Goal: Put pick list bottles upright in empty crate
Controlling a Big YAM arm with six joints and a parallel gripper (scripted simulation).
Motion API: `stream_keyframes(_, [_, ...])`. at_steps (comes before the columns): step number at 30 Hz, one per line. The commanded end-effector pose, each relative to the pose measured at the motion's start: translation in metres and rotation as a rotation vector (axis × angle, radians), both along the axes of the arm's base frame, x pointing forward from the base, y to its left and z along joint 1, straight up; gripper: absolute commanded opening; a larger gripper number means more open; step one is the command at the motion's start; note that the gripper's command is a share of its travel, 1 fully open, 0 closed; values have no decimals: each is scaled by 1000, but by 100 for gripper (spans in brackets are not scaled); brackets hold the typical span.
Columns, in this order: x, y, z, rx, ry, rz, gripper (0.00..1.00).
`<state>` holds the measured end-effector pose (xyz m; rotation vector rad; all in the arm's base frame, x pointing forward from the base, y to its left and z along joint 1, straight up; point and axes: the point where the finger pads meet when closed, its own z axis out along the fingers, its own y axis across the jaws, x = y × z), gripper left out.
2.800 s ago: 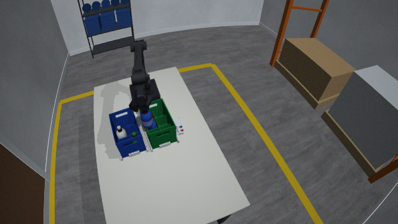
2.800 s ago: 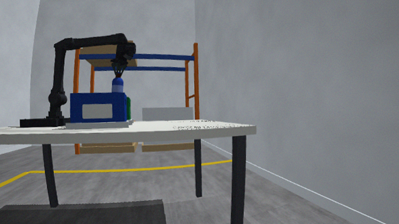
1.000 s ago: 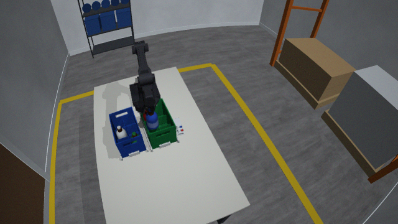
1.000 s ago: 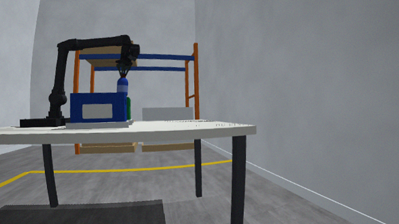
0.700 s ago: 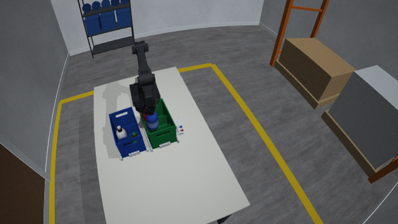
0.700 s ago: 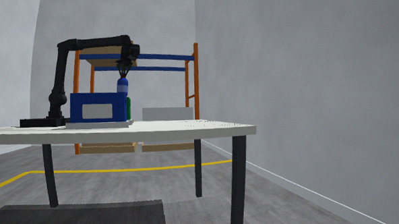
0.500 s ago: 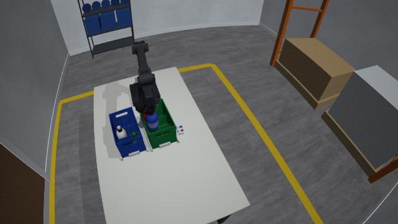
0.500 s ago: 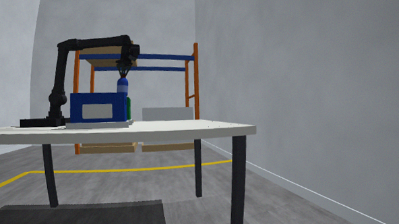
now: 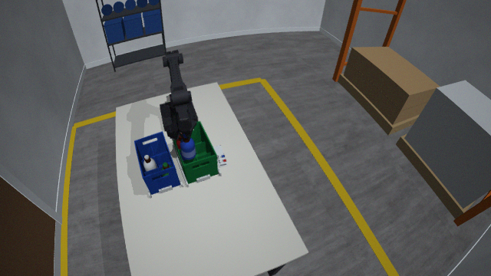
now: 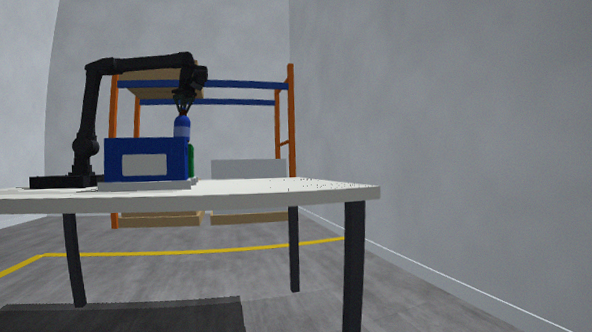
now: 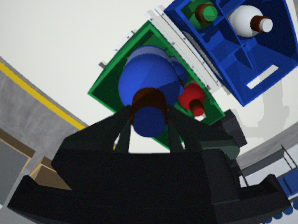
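My gripper (image 11: 149, 110) is shut on the neck of a blue bottle (image 9: 188, 149) with a pale label. It holds the bottle upright over the green crate (image 9: 196, 155), its lower part about level with the crate rim in the side view (image 10: 182, 127). A red bottle (image 11: 192, 98) stands in the green crate at its far end. The blue crate (image 9: 156, 162) to the left holds a white bottle (image 9: 149, 163) and a green bottle (image 9: 165, 166). The pick list (image 9: 221, 156) lies on the table right of the green crate; its lines are too small to read.
The two crates stand side by side, nearly touching, near the arm's base. A yellow floor line runs around the table. Shelving and boxes stand well away from the table.
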<state>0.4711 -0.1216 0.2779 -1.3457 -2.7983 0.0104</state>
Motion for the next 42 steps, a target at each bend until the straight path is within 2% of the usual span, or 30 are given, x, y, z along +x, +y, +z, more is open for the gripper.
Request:
stream_keyframes(1, [17,-1,48,-31,-123,0,0])
stream_keyframes(33, [9,-3,48,-33,-127,-1,0])
stream_keyframes(35, [4,-2,38,-27,-104,-1,0])
stream_keyframes(36, [-1,-1,24,-20,-77,-1,0])
stream_keyframes(38, [-1,-1,24,-20,-77,-1,0])
stream_keyframes(39, [5,-2,46,-29,-111,-1,0])
stream_keyframes(41, [10,-4,44,-34,-133,-1,0])
stream_keyframes(42, [6,-4,36,-31,-116,-1,0])
